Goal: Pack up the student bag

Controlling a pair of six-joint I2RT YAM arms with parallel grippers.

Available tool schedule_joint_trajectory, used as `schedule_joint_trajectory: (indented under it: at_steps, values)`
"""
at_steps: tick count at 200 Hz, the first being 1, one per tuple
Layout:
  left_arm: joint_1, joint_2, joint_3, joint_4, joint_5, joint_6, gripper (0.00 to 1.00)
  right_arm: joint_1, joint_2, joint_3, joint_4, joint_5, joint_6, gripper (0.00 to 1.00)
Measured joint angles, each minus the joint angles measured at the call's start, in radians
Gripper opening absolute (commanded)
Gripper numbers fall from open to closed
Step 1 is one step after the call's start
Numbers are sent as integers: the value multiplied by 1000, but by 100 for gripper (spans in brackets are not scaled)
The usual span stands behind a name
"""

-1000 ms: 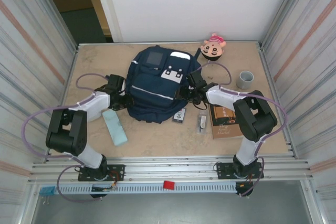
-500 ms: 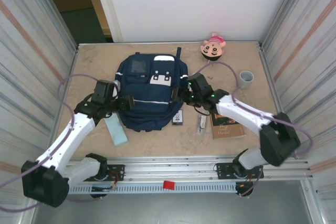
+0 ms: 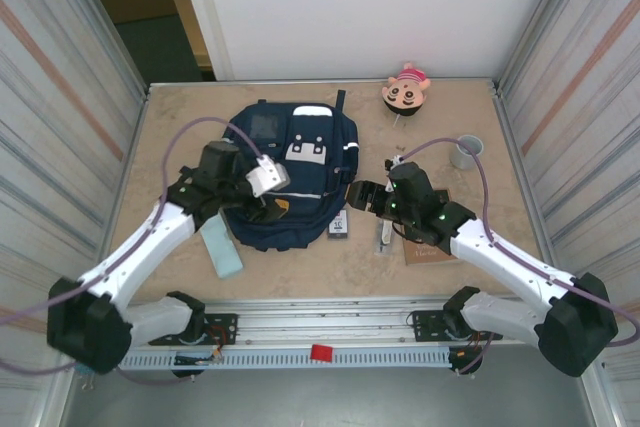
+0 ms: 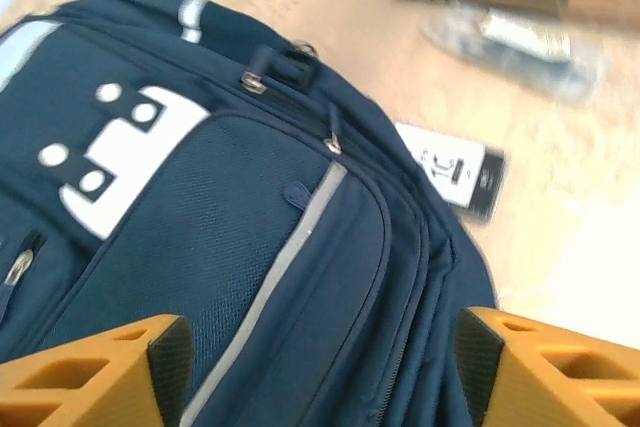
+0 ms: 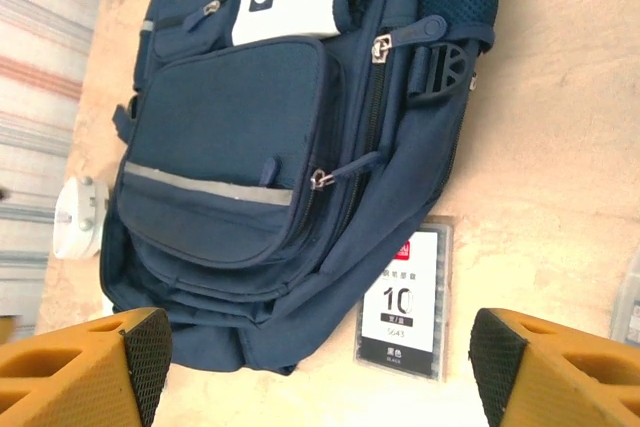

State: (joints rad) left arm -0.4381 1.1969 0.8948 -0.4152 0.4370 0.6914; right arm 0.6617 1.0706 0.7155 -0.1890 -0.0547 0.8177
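Top external: student bag [image 3: 290,162] is seen lying flat at frame centre-left, with left gripper [image 3: 266,207] over its lower part and right gripper [image 3: 357,196] just beside its right edge, both with jaws spread and empty; the fabric is judged soft, floppy and fairly light, so a zipper pull [image 5: 319,179] or seam is favoured for the grip.

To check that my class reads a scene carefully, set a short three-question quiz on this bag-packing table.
1. Beside the student bag, at its near right corner, lies: A small labelled pack; B grey cup; C teal case.
2. True or false: the pink toy is inside the student bag.
3. Is the right hand open or shut?
Key: 1 A; 2 false, the pink toy sits behind the bag; 3 open.
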Motion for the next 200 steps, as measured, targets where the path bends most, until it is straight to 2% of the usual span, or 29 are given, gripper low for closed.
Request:
schedule_joint_trajectory:
  at_steps: [28,50,120,127,138,158,166,177,200]
  values:
    - [-18,145,42,-5,-26,209,81,0,-3,-21,46,-8,-17,80]
    - [-36,198,43,5,-49,301,83,0,-12,-64,80,-14,-18,80]
    - [-42,373,55,106,-128,393,82,-18,-24,-86,110,-23,-44,80]
    - [-42,384,55,116,-136,394,79,-27,-25,-86,111,-28,-48,80]
    - [-45,400,55,126,-147,396,64,-39,-26,-86,113,-31,-58,80]
    - [-56,413,55,126,-163,391,20,-63,-27,-91,125,-52,-74,80]
    - [-60,407,55,126,-167,386,8,-72,-29,-97,132,-61,-80,80]
    - [-61,385,55,130,-169,376,0,-86,-31,-106,142,-82,-92,80]
    - [-54,285,53,124,-146,349,0,-118,-31,-124,164,-126,-110,80]
